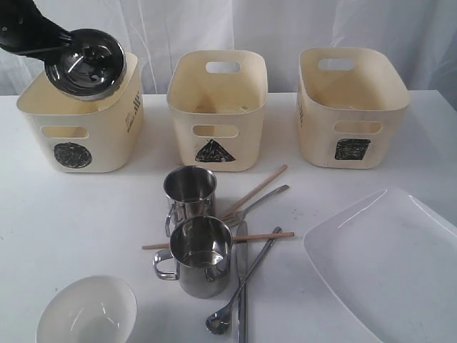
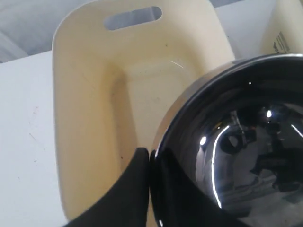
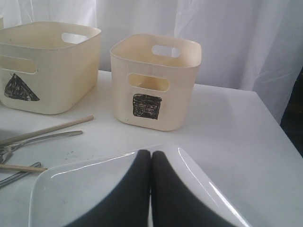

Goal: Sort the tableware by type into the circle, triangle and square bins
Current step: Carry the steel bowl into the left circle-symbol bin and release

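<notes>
Steel bowl (image 1: 86, 63), polished and mirror-dark inside, hung tilted just above the circle bin (image 1: 107, 136).
The left gripper (image 2: 150, 158) pinched its rim; the bin showed bare cream floor. The right gripper (image 3: 151, 158), jaws pressed together, hovered over the white rectangular plate (image 3: 71, 189), well apart from that bin.

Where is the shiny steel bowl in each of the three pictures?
Exterior view: steel bowl at top left, tilted, held by the left gripper over the circle bin.
Left wrist view: it fills the lower right, with the bin's inside beyond it.
Right wrist view: not in it.
Shared landmark: the circle bin, below the bowl in both views that show it.
</notes>
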